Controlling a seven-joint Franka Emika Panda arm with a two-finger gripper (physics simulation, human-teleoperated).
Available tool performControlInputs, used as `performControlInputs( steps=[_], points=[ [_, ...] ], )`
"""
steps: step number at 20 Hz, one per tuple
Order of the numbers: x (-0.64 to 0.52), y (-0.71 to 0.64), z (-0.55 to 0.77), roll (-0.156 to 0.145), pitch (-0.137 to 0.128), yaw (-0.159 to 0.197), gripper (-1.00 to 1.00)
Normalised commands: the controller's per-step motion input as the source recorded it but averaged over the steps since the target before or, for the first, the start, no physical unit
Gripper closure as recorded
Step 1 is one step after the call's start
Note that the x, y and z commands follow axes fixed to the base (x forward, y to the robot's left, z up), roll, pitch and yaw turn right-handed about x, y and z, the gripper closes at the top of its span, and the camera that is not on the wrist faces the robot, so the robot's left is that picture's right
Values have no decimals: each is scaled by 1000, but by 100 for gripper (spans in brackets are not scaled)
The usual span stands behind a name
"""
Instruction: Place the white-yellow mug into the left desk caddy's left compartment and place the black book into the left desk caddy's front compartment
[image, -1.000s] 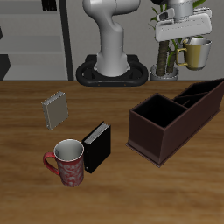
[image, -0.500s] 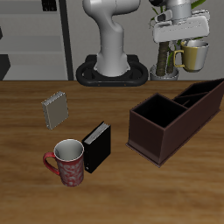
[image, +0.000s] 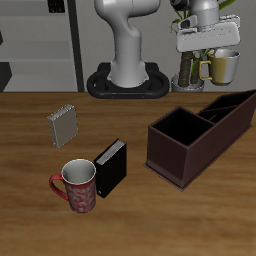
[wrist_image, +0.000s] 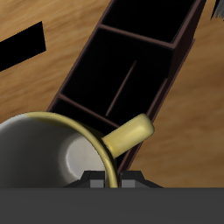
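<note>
Currently notebook (image: 63, 126), red mug (image: 78, 185) and book (image: 110, 167) are sitting untouched on the table (image: 30, 210); caddy (image: 195, 135) is waiting open-topped. Gripper (image: 214, 52) is clamping the mug (image: 224, 65) by its rim, carrying it high above the caddy for lowering in. No readable writing anywhere.

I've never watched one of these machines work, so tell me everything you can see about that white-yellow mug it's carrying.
The white-yellow mug is glossy, ceramic-looking, yellow outside on the handle side and white-grey on the other, whitish inside, with a yellow rim and a curved yellow handle. It looks empty. It hangs upright in the air, gripped at its rim by the claw, touching nothing else. In the wrist view it sits directly above the left desk caddy, whose dark divided sections lie open beneath it. It is held high, well clear of the wooden table.
</note>
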Motion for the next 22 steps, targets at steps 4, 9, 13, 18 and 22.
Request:
performControlInputs(
  steps=[4,9,13,18,22],
  points=[
    [15,130,-73,16,17,15,100],
    [-12,71,-29,7,4,-2,100],
    [-71,105,25,22,1,-24,100],
    [-13,-72,135,-89,-22,61,100],
    [42,176,-76,-110,91,89,100]
  ],
)
